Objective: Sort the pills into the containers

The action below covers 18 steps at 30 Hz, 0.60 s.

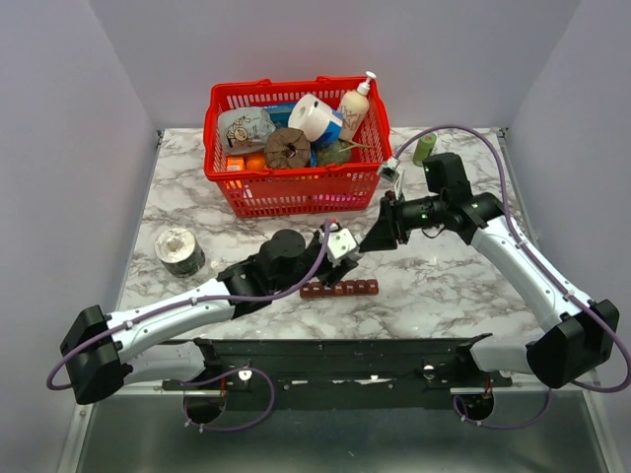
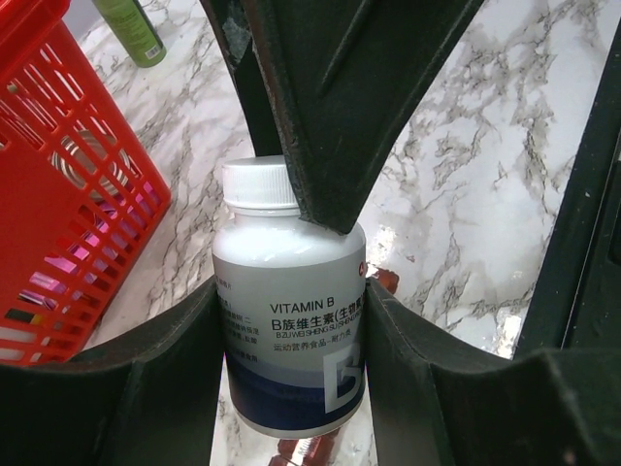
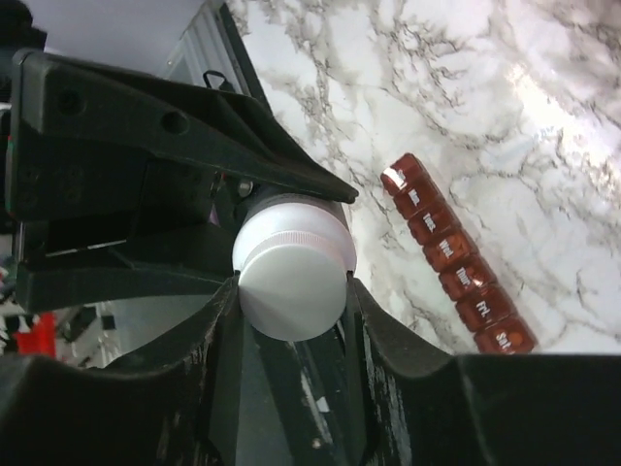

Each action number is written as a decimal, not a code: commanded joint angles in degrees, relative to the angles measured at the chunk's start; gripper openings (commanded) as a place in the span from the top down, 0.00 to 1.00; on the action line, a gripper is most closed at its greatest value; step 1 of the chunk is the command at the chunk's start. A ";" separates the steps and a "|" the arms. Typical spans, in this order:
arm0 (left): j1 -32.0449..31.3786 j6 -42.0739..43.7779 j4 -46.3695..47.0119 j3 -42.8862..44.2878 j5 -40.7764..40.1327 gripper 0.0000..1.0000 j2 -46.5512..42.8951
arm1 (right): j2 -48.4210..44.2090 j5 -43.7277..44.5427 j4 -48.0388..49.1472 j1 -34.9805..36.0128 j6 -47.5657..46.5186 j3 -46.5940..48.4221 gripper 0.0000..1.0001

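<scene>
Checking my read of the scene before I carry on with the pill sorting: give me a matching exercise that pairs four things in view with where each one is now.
Things:
1. vitamin bottle
2. white cap
3. containers
4. green bottle

Places:
A. beside the red basket, toward the far right of the table
B. lying flat on the table, touched by neither end effector
C. body gripped in the left end effector
D. clasped by the right end effector

Pairs: 1-C, 2-D, 3-B, 4-A.
</scene>
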 commanded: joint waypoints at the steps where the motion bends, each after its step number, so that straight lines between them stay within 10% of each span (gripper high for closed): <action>1: -0.10 3.62 -1.44 -0.87 8.25 1.00 -2.91 | 0.12 -15.25 -5.43 1.81 -17.84 5.10 0.78; 5: 1.13 5.91 -3.46 -1.40 17.39 1.00 -5.03 | 2.40 -20.39 -32.80 5.14 -69.79 9.59 0.80; 7: 1.92 6.35 -5.39 -0.97 21.60 1.00 -5.64 | 3.54 -19.26 -34.46 6.03 -77.02 10.39 0.81; 13: 4.64 5.82 -7.95 -0.52 25.41 1.00 -5.21 | -0.23 -11.80 -19.01 7.00 -69.78 6.27 0.75; 18: 5.00 6.43 -7.86 -1.31 21.63 1.00 -6.17 | -1.02 -10.47 -15.14 6.91 -53.98 7.41 0.11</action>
